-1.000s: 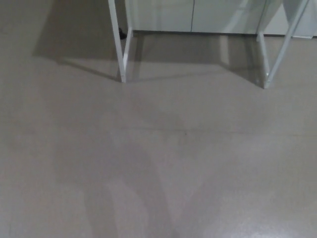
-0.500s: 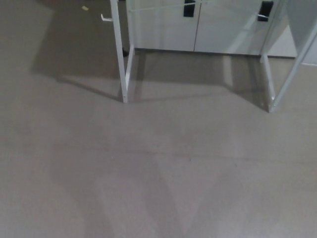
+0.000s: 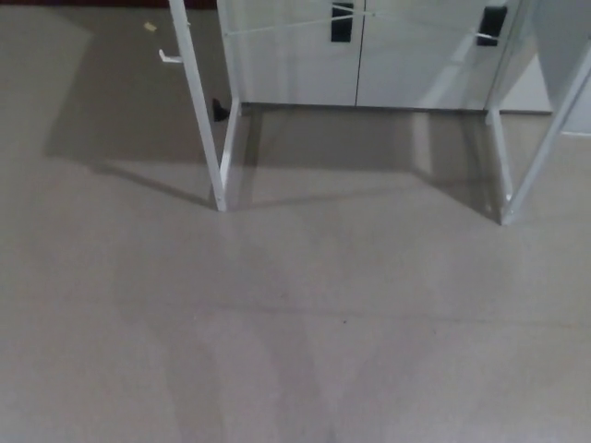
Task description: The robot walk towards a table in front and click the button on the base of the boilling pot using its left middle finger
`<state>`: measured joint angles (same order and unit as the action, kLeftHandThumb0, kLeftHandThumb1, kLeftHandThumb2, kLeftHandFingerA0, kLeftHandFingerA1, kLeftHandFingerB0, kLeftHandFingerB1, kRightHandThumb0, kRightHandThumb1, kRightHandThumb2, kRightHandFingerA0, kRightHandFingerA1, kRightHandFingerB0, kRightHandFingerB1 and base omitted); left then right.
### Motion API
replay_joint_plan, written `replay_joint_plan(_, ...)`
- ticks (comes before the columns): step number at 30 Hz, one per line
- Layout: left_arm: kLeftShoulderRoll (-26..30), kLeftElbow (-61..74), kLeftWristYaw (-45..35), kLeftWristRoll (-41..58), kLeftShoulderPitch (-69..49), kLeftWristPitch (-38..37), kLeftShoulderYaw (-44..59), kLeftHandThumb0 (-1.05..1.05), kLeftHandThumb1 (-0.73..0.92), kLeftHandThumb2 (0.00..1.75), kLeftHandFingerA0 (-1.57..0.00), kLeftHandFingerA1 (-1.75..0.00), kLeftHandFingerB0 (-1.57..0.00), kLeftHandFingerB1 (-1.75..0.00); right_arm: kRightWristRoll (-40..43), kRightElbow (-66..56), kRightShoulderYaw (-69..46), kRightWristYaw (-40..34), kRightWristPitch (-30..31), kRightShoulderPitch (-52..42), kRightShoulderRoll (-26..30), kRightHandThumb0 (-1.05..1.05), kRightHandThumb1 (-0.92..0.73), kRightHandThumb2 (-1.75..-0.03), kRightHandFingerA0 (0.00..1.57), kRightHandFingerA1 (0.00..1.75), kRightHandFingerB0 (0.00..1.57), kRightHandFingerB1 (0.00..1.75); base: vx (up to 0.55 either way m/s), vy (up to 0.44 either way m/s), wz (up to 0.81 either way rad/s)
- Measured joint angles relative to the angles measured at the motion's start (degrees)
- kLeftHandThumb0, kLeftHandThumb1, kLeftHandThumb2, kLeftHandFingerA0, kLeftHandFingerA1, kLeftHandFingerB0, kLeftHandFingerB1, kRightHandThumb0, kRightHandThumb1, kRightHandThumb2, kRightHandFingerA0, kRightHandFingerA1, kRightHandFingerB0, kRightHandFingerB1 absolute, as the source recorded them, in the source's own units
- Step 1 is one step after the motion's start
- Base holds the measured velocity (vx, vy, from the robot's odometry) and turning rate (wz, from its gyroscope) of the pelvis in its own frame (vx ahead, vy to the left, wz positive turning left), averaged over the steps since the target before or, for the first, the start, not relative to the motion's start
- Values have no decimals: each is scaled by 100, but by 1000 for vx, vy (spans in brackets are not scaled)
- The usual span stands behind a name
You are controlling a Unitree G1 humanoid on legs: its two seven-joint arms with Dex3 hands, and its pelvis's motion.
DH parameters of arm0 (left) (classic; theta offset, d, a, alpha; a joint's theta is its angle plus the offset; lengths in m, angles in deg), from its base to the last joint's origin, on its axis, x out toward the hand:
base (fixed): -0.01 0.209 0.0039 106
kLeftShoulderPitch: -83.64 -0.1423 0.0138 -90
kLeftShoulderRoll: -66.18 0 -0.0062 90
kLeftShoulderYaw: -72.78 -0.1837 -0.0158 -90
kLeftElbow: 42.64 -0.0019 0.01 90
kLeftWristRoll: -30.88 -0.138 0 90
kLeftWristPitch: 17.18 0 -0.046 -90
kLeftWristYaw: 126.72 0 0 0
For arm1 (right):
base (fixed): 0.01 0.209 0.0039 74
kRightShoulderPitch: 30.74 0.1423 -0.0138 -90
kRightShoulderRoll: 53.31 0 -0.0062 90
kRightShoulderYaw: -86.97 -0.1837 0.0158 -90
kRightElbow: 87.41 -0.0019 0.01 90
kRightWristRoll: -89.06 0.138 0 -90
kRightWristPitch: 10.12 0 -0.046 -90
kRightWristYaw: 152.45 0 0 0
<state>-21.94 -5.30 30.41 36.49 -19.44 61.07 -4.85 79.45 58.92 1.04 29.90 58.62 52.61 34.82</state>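
- Your view has tilted up since a second ago: the white table legs [image 3: 205,120] sit lower in the picture, and the cabinet doors [image 3: 369,46] behind them, with two dark handles [image 3: 341,22], now show at the far edge.
- That's the camera shifting, not the furniture; the whole picture moved together.
- Left leg has drifted slightly left versus half a second ago; right leg [image 3: 503,175] has barely moved.
- Bare grey floor [image 3: 295,323] fills the near half, so you're likely mid-walk, table some way ahead.
- Tabletop, pot and its button are out of view above the top edge.
- Neither hand shows; can't tell how the fingers are set.
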Motion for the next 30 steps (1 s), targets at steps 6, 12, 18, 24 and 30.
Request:
replay_joint_plan(6, 217, -41, 270, -307, -472, -408, -388, -25, 48, 54, -44, -39, -37, -32, -36, 27, 139, 15, -60, -250, -45, -2, -44, -86, 39, 60, 27, 54, 202, -20, -8)
replay_joint_plan(12, 332, -162, 524, -527, -415, -785, -629, -24, 49, 54, -45, -38, -37, -32, -78, 40, 179, -9, -87, -138, -51, -2, -44, -86, 41, 61, 27, 54, 196, -67, 9)
replay_joint_plan(18, 394, -86, 690, -665, -335, -940, -754, -28, 49, 55, -44, -38, -36, -32, -130, 101, 210, -39, -68, 51, -69, -2, -44, -85, 43, 62, 28, 55, 262, -213, 8)
replay_joint_plan(24, 395, 80, 762, -746, -199, -1010, -844, -26, 48, 54, -45, -39, -37, -32, -124, 53, 170, -59, -45, 207, -9, -2, -44, -86, 41, 61, 27, 54, 246, -111, 4)
replay_joint_plan(30, 393, -36, 865, -813, -132, -1057, -935, -26, 48, 54, -45, -39, -37, -32, -111, -118, 136, -29, 31, 216, -2, 0, -45, -86, 39, 60, 26, 53, 290, 88, -14)
